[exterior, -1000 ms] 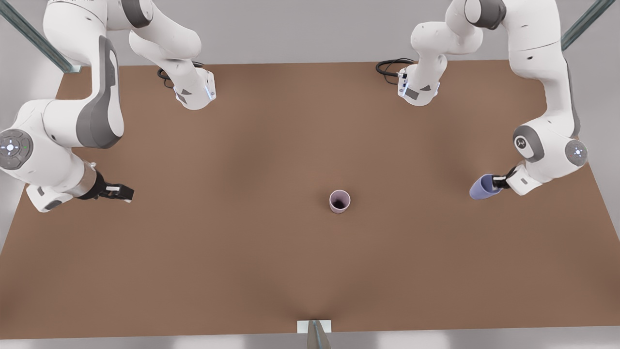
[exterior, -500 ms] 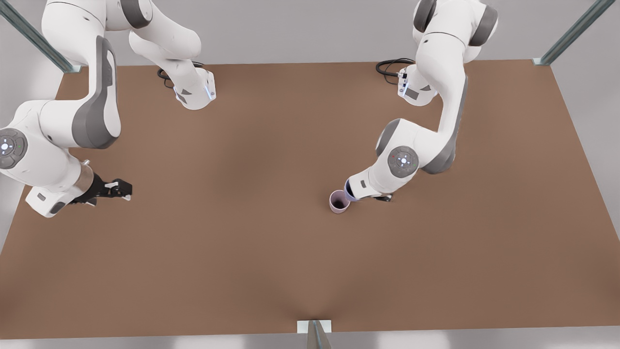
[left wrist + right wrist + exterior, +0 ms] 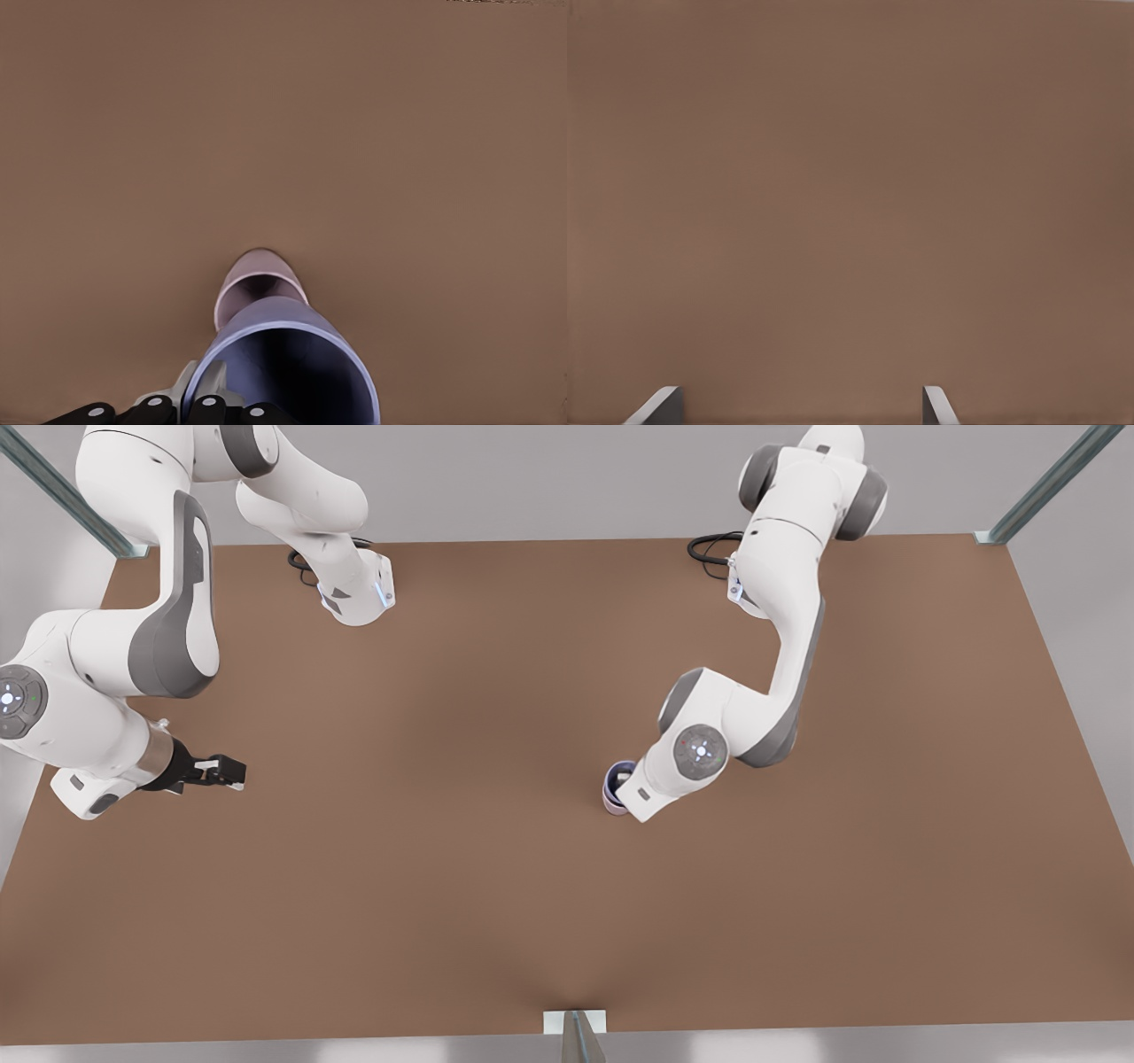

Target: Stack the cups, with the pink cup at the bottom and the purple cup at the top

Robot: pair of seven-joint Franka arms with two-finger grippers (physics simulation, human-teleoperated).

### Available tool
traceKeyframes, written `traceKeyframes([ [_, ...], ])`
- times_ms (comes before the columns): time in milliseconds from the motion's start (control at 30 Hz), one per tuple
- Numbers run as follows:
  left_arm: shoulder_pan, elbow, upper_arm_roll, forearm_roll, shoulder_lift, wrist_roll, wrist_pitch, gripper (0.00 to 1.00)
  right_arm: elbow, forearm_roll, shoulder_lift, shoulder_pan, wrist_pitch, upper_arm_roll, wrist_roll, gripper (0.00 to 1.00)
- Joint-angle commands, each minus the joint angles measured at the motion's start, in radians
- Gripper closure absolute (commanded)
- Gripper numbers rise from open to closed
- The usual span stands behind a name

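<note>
The pink cup (image 3: 609,802) stands upright on the brown table (image 3: 461,886), a little right of the middle in the front view. My left gripper (image 3: 627,781) hangs right over it, shut on the wall of the purple cup (image 3: 617,771), which covers most of the pink one. In the left wrist view the purple cup (image 3: 283,363) is close up, mouth toward the camera, with my left gripper (image 3: 205,403) pinching its rim and the pink cup (image 3: 257,276) just beyond it. My right gripper (image 3: 227,772) waits open at the front view's left, low over bare table (image 3: 799,409).
Both arm bases (image 3: 354,598) stand along the table's far edge with black cables (image 3: 713,549) beside them. Metal frame posts (image 3: 1045,483) rise at the far corners, and a small bracket (image 3: 576,1023) sits at the near edge.
My left arm has swung the purple cup from the front view's right side across to the pink cup and now holds it right over it. The right arm has barely shifted.
</note>
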Motion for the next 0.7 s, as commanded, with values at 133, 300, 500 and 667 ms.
traceKeyframes([
  [133, -0.002, -0.04, 0.0, 0.013, -0.003, -0.326, 0.059, 0.79, 0.0, 0.002, 0.0, -0.002, -0.003, 0.0, 0.069, 0.0],
  [300, -0.002, -0.06, -0.01, 0.01, -0.004, -0.327, 0.059, 0.79, 0.0, 0.002, 0.0, 0.0, -0.003, 0.0, 0.07, 0.0],
  [500, -0.002, -0.063, -0.01, 0.012, -0.003, -0.326, 0.06, 0.79, 0.0, 0.001, 0.002, 0.0, -0.003, 0.0, 0.07, 0.0],
  [667, -0.002, -0.067, -0.01, 0.013, 0.0, -0.326, 0.062, 0.79, 0.0, 0.002, 0.003, -0.002, -0.003, -0.001, 0.069, 0.0],
])
